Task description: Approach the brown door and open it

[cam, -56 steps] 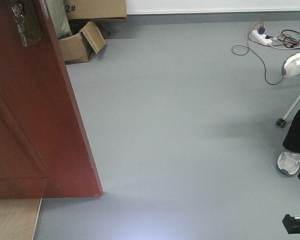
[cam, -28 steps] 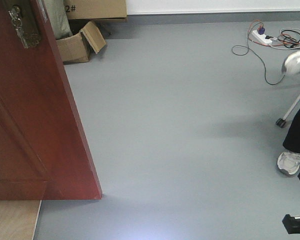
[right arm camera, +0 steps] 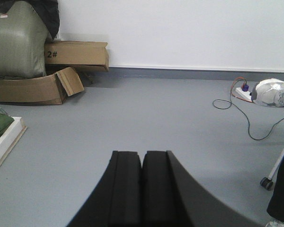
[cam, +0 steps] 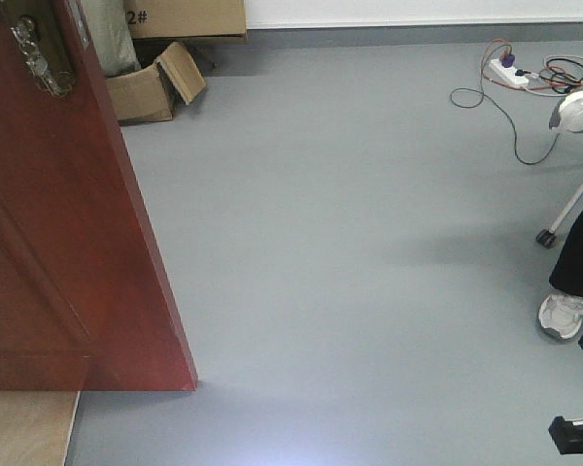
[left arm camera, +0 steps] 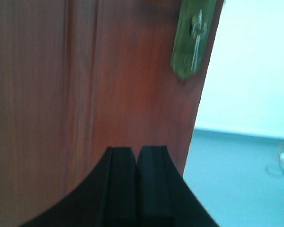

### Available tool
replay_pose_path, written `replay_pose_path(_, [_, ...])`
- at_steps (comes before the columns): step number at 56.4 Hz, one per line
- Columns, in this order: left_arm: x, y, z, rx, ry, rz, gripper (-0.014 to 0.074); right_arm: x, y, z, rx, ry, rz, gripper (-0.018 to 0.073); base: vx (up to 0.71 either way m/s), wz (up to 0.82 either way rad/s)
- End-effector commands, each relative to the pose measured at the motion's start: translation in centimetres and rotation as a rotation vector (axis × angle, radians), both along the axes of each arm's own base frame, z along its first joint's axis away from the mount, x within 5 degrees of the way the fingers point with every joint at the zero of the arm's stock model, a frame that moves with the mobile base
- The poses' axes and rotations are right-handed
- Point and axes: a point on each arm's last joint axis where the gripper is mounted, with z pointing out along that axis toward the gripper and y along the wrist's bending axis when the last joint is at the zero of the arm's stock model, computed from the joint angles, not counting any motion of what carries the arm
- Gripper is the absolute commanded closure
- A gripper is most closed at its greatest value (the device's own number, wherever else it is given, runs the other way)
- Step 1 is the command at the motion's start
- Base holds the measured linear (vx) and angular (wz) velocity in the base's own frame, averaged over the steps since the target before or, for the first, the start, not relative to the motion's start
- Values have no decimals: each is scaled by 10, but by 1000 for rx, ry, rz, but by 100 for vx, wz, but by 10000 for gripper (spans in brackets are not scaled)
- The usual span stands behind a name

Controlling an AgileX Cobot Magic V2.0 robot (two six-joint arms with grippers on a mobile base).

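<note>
glossy reddish-brown panelled wooden door, frame left, has swung slightly further | left gripper closed, empty, near door face | right gripper closed, empty | opening progressing

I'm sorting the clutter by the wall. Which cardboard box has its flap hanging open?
The smaller, lower cardboard box on the floor beside the brown door: its flap folds outward. The box marked "2#" behind it looks shut.
</note>
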Motion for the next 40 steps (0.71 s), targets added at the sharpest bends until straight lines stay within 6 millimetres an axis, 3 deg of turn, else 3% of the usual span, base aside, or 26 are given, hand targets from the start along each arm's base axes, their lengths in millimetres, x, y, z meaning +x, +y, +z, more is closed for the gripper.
replay_pose_path(1, [-3, -1, 11, -5, -90, -7, 600, 1, 0, 7, -5, -93, 0, 559, 0, 0])
replay_pose_path(40, [-3, 0, 11, -5, -88, -6, 600, 1, 0, 7, -5, -93, 0, 559, 0, 0])
